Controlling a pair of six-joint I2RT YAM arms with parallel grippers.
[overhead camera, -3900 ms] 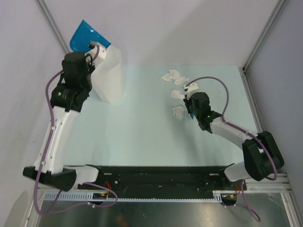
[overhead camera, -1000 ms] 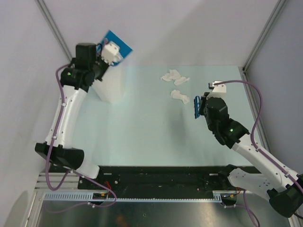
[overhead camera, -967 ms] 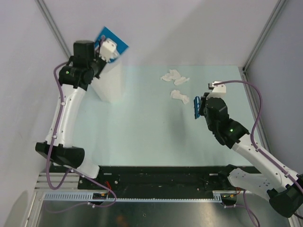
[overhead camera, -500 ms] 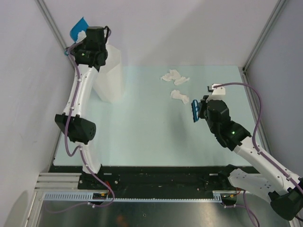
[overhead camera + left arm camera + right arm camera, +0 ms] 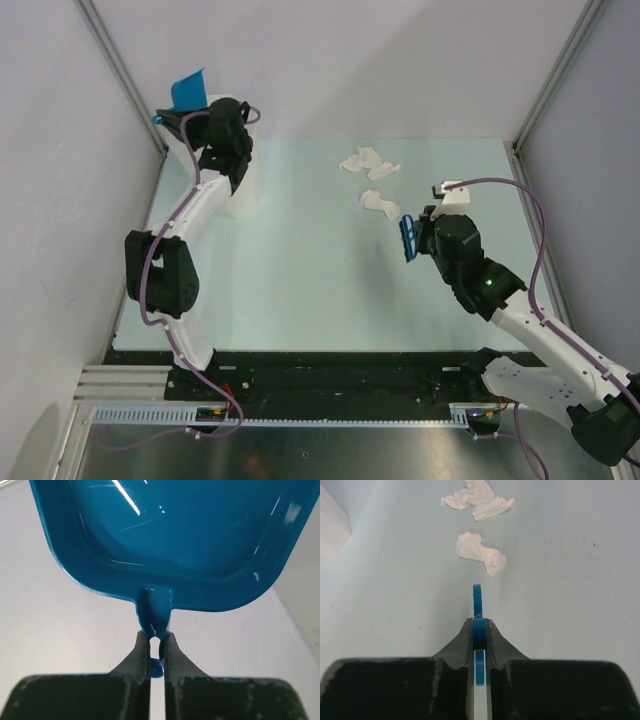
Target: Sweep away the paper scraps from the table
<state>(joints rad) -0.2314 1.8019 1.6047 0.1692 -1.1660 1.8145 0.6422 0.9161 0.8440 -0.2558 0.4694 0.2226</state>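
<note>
Top external view: paper scraps (image 5: 368,162) sit around 1 o'clock on the table (image 5: 290,270), just ahead of the right gripper (image 5: 479,626), which is clamped tight on a blue brush (image 5: 477,597). Left gripper (image 5: 156,639) is pinching the blue dustpan (image 5: 175,535) by its handle, up at 10 o'clock.

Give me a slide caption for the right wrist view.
Right gripper holds a blue tool short of paper scraps on the table.

1. Left arm (image 5: 195,205): white links, black joint housings.
2. Right arm (image 5: 540,335): same colours, with a small green light (image 5: 490,283), possibly a status LED.
3. Purple cable (image 5: 487,180) along each arm.
4. Gripper fingers (image 5: 141,652): black, tapered.
</note>
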